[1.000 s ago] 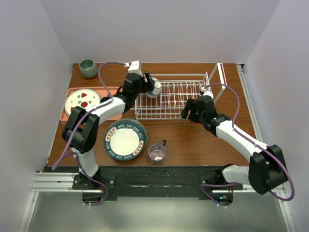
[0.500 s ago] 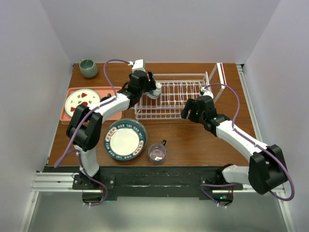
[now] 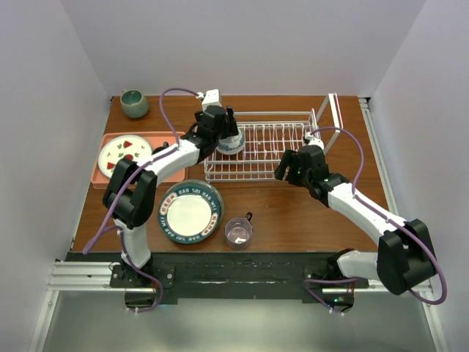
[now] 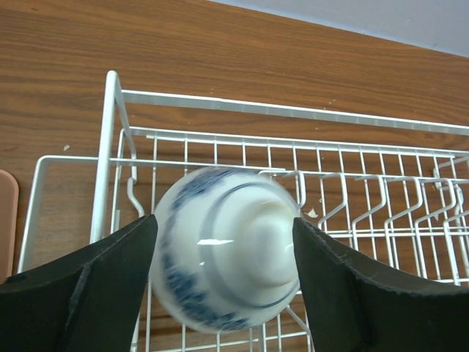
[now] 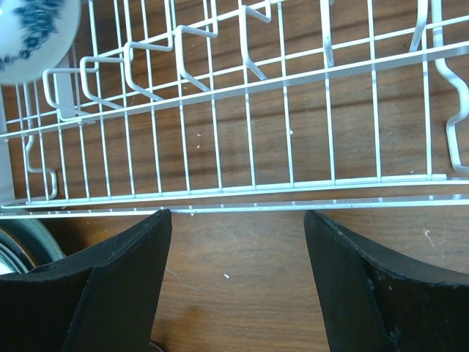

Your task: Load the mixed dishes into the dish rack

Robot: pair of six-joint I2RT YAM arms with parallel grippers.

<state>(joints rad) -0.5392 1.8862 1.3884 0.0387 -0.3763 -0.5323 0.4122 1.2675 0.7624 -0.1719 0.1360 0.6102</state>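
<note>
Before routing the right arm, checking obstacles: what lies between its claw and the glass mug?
In the top view, only bare table lies between right claw and glass mug.

Bowl [image 3: 231,145] in dish rack [image 3: 272,155], left tool [image 3: 226,132] above

Fruit-marked plate [image 3: 126,152] on pink tray [image 3: 156,138], green cup [image 3: 134,103] beyond

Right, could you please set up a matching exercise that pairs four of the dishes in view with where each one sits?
Things:
1. blue-and-white bowl
2. glass mug
3. grey-green cup
4. fruit-marked plate

Places:
A. on the pink tray
B. far left corner of the table
C. left end of the dish rack
D. just right of the lettered plate

Pairs: 1-C, 2-D, 3-B, 4-A
</note>
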